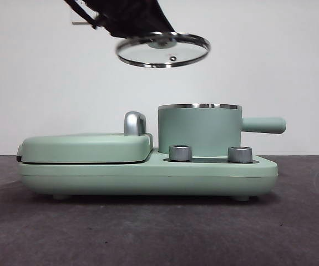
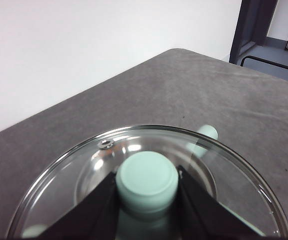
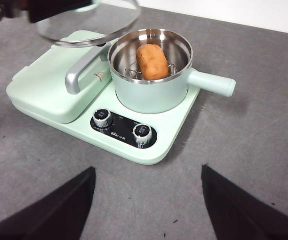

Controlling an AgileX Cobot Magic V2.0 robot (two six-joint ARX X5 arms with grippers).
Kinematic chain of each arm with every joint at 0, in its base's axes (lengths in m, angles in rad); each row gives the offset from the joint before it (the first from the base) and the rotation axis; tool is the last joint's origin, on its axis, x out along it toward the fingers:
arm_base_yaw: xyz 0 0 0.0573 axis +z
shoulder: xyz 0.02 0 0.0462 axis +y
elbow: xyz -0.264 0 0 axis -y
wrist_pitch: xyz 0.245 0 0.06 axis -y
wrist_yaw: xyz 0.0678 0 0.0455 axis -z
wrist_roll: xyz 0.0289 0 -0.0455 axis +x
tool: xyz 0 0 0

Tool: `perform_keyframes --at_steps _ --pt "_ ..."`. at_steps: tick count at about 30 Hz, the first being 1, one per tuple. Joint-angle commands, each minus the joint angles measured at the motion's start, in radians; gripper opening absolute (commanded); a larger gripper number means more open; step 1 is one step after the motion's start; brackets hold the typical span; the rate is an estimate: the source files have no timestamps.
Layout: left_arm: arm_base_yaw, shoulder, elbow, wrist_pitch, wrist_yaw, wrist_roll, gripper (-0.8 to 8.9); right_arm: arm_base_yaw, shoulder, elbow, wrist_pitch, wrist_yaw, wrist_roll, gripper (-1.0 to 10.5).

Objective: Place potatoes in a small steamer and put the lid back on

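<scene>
Lying across steamer handle's line: potato (lid aloft).

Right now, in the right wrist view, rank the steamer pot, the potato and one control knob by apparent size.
1. Steamer pot, largest.
2. Potato, sitting inside the pot.
3. Control knob, smallest, though nearer the camera.

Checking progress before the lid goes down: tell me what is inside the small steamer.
The potato lies on a wire rack inside the small steamer, seen from the right wrist. The pot floor under the rack is hidden. The left gripper holds the lid above.
</scene>
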Motion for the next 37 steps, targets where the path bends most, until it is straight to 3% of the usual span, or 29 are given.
perform_keyframes --at_steps 1,10,24,37 --pt "-0.015 0.063 0.088 0.043 0.008 0.025 0.14 0.003 0.002 0.006 0.002 0.006 0.003 3.3" --pt "-0.027 0.242 0.227 0.078 0.018 0.024 0.14 0.003 0.002 0.006 -0.005 0.031 0.004 3.3" --pt "-0.029 0.346 0.227 0.208 0.019 0.026 0.14 0.003 0.002 0.006 -0.005 0.054 0.004 3.3" --pt "-0.029 0.388 0.227 0.233 0.019 0.028 0.14 0.002 0.002 0.006 -0.006 0.081 0.004 3.3"
